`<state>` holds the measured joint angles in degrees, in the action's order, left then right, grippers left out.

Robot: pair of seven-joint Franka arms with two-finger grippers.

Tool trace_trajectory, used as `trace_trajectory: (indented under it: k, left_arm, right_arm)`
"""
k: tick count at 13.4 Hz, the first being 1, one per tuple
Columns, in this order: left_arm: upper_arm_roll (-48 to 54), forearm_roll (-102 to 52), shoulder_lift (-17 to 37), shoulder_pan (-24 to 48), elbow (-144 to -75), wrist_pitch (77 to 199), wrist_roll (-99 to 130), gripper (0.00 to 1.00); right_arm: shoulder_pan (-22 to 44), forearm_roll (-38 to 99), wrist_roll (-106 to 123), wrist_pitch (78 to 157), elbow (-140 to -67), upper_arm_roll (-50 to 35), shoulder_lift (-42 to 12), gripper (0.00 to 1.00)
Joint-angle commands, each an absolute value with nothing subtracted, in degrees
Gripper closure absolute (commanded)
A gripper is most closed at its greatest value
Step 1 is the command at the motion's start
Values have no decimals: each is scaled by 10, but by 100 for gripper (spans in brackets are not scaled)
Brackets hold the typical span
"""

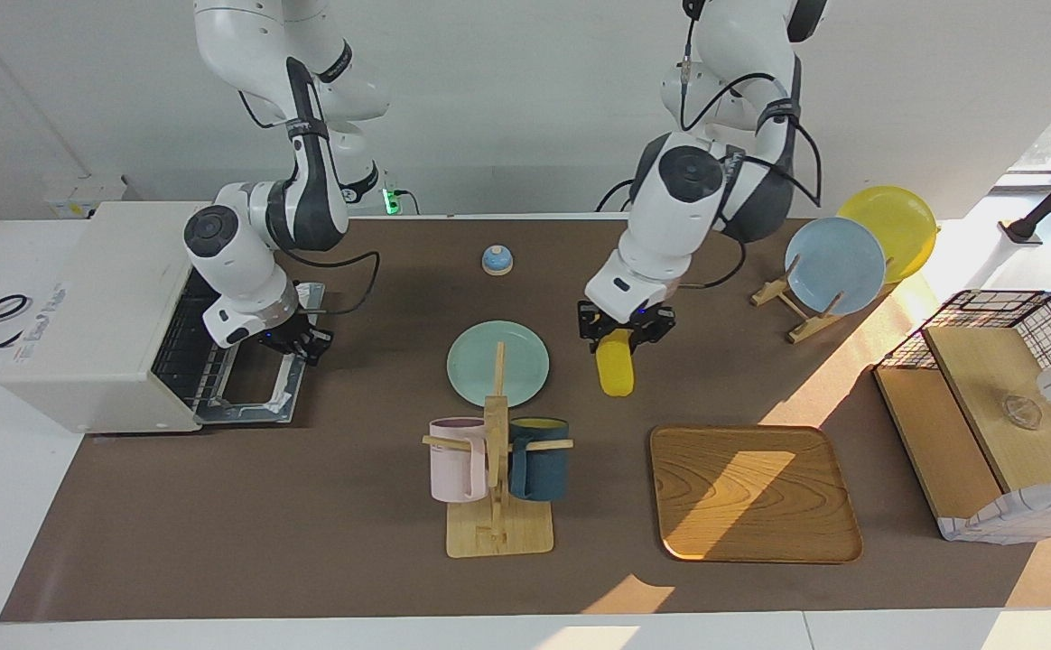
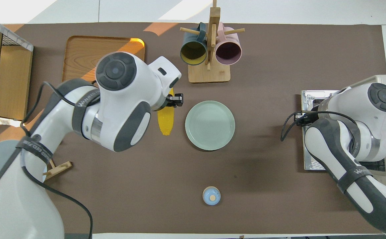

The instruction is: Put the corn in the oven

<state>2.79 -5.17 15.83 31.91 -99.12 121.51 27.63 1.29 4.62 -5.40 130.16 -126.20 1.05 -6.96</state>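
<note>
The wooden tray and the mug rack lie farthest from the robots on the counter. Closer to them, beside the green plate, the left claw is clamped on one end of the corn, which is lifted clear of the counter. At the right arm's end the oven stands with its door already dropped open; the right claw is low over that door, its fingers impossible to tell. Carrying the corn across and setting it inside remains.
</note>
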Motion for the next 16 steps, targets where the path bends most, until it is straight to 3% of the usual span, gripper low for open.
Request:
trace_trajectory:
  k: [1, 3, 6, 11, 12, 13, 14, 16]
  left_arm:
    - [17, -59, 154, 369, -1049, 1299, 327, 100]
    - [15, -60, 189, 402, -1044, 1347, 359, 100]
    - [14, -55, 269, 429, -979, 1375, 395, 100]
    - [14, -49, 281, 427, -990, 1414, 384, 100]
    - [14, -49, 281, 427, -990, 1413, 380, 91]
    - [14, -49, 280, 428, -991, 1412, 381, 23]
    - [13, -49, 280, 428, -990, 1408, 381, 0]
    - [13, -49, 276, 429, -989, 1398, 381, 0]
  right_arm:
    - [21, 52, -60, 1253, -1205, 16, -82, 52]
    - [21, 51, -60, 1217, -1167, 15, -92, 51]
    - [37, 51, -79, 1205, -1160, 5, -93, 51]
    - [72, 50, -123, 1208, -1158, 5, -93, 50]
    - [76, 50, -126, 1209, -1151, 5, -94, 49]
    - [76, 50, -125, 1209, -1145, 5, -97, 49]
    - [76, 50, -125, 1207, -1143, 5, -98, 47]
    - [76, 50, -126, 1208, -1143, 5, -98, 47]
